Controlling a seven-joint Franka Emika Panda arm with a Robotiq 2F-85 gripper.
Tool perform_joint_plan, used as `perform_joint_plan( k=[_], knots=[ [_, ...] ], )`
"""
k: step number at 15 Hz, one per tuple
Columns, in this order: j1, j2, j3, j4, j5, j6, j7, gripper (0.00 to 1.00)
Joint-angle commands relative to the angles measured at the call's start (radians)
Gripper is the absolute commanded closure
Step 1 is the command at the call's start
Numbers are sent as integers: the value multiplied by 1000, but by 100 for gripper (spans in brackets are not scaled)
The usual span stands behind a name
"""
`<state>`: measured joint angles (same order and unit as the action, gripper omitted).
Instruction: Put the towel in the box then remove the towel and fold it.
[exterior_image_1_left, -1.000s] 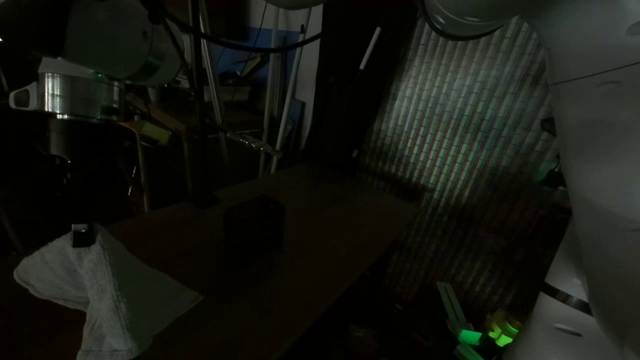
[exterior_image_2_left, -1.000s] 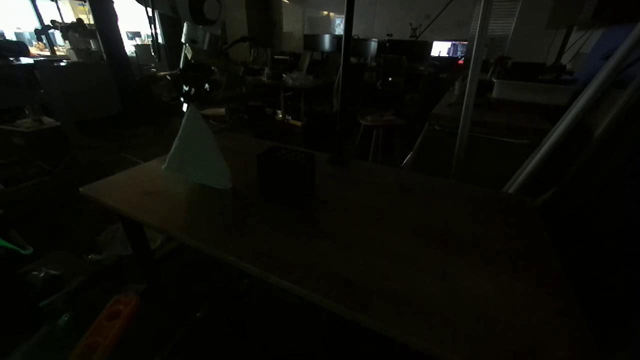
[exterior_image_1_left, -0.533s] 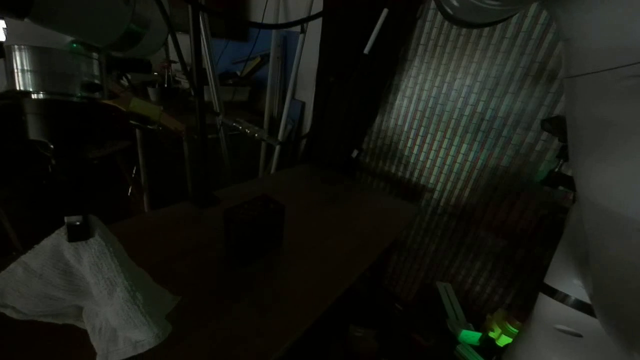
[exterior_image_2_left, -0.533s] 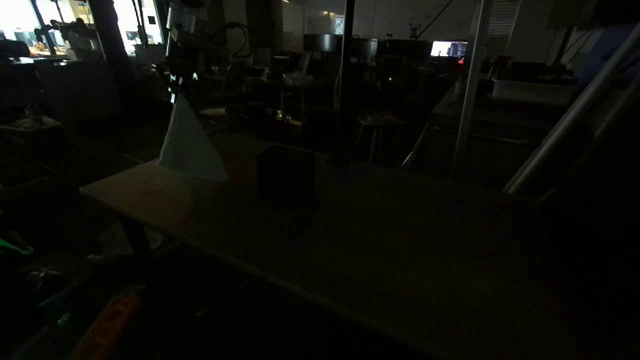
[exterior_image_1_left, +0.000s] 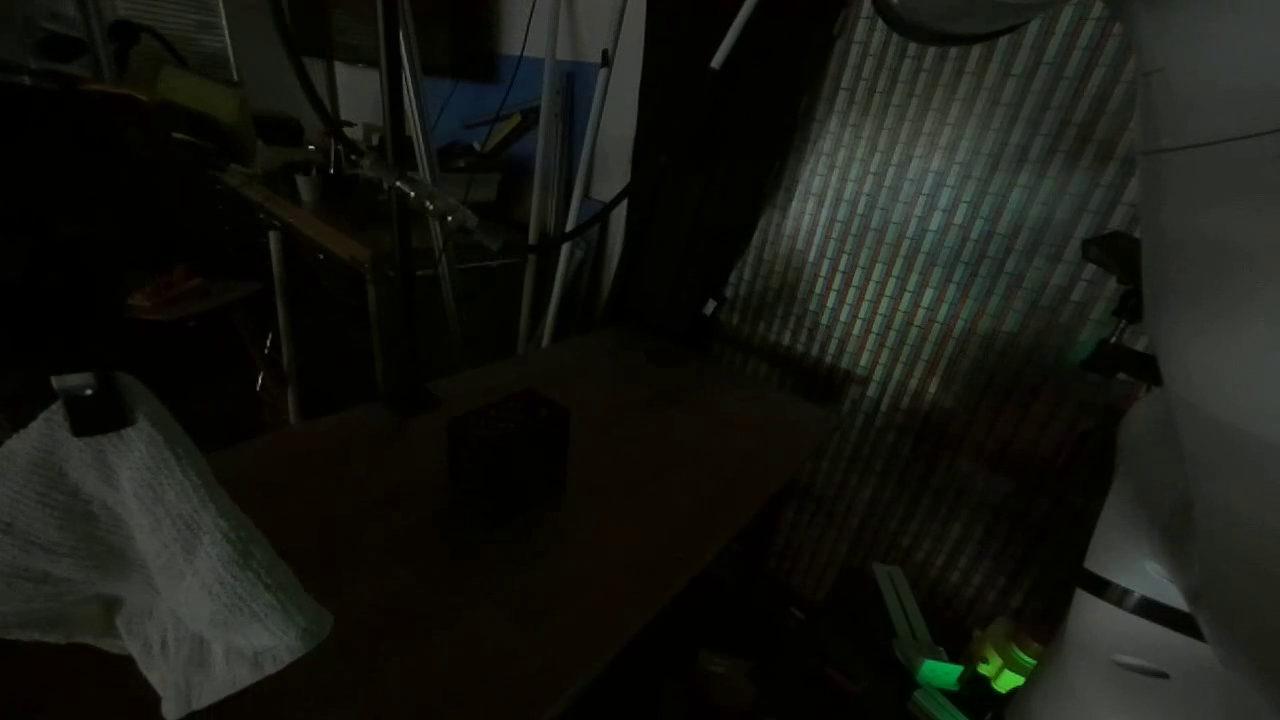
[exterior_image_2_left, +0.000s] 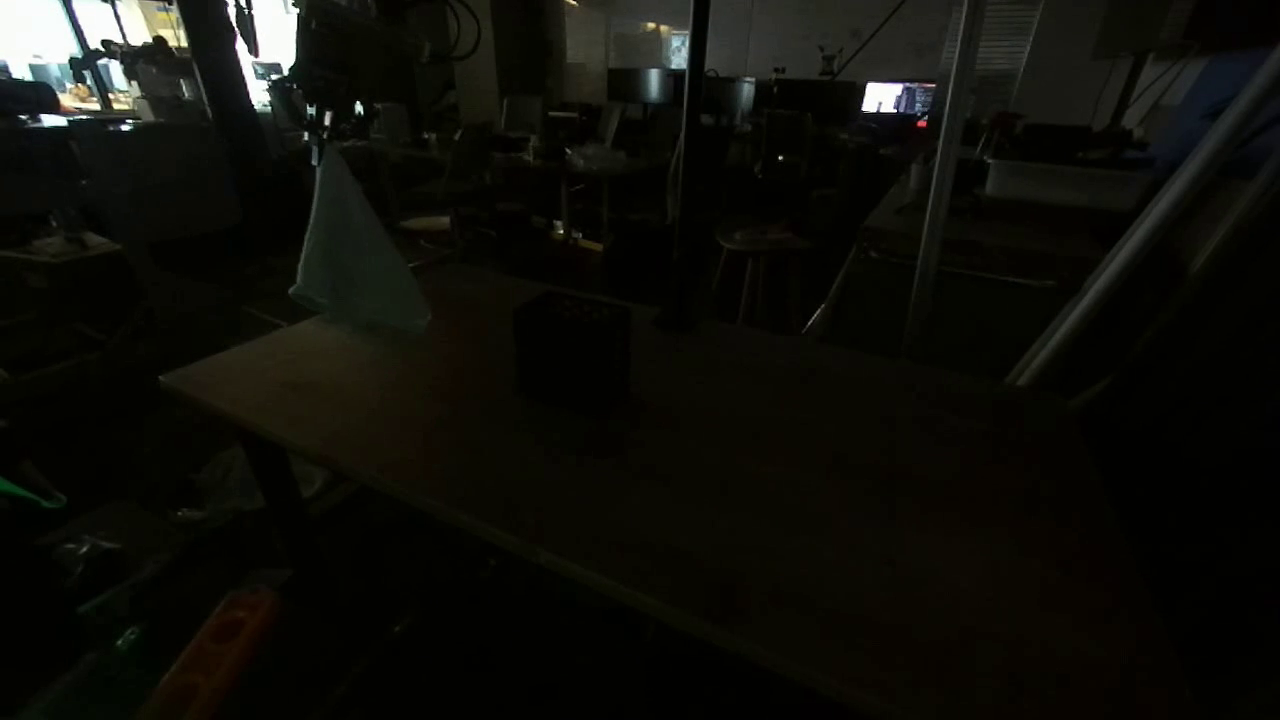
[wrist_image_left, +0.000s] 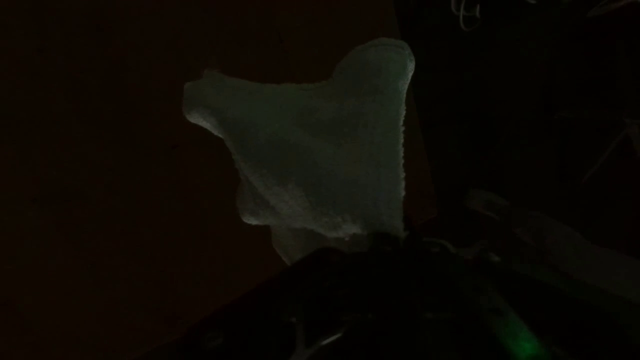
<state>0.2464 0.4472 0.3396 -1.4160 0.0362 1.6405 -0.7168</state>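
The claw, closed, is pinching the towel at its twelve o'clock; flat laying is probably needing slow lowering.

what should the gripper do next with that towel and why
Probably lower the towel onto the tabletop beside the dark box, ready to spread for folding. The gripper pinches it at one peak, the rest draping below, and in both exterior views its gap from the box has widened over the last second, suggesting removal rather than loading. Whether the box step is done isn't shown.
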Motion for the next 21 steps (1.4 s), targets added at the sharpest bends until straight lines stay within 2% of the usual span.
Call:
perform_joint_plan(
  k=[1, 6, 16, 21],
  knots=[
    [57, 65, -18, 162, -43, -122, 64, 99],
    [126, 181, -19, 359, -87, -238, 113, 99],
    [309, 424, -7, 762, -126, -337, 126, 99],
    [301, 463, -21, 804, -78, -320, 95, 99]
  ],
)
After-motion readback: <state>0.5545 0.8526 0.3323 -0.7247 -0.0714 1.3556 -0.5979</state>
